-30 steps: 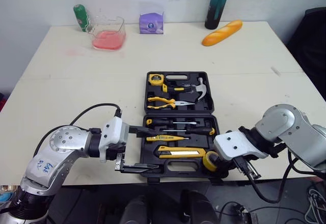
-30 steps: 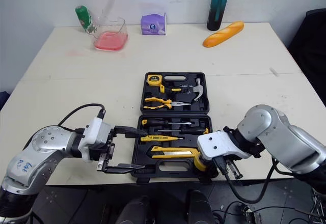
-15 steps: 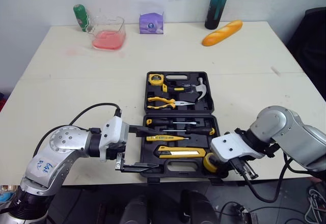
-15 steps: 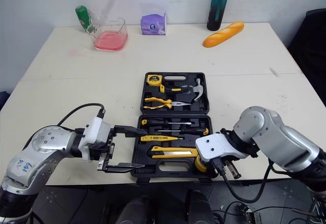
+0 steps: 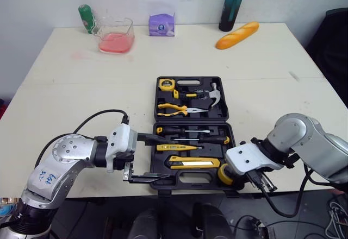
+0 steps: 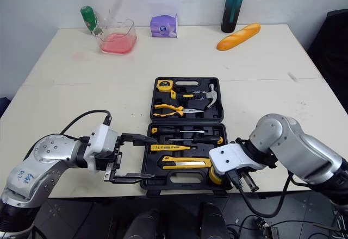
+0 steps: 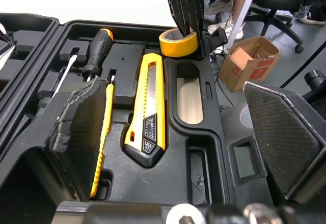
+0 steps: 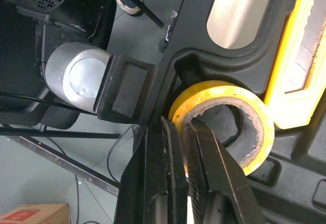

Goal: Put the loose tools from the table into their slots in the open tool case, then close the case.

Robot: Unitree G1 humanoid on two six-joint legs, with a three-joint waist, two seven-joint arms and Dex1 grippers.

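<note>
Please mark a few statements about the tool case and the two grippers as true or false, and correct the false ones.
1. The right gripper pinches the wall of the yellow tape roll. True.
2. The left gripper is shut. False: it is open and holds nothing.
3. The hammer lies in the far half of the tool case. True.
4. The utility knife lies outside the case. False: it sits in its slot in the near half.
</note>
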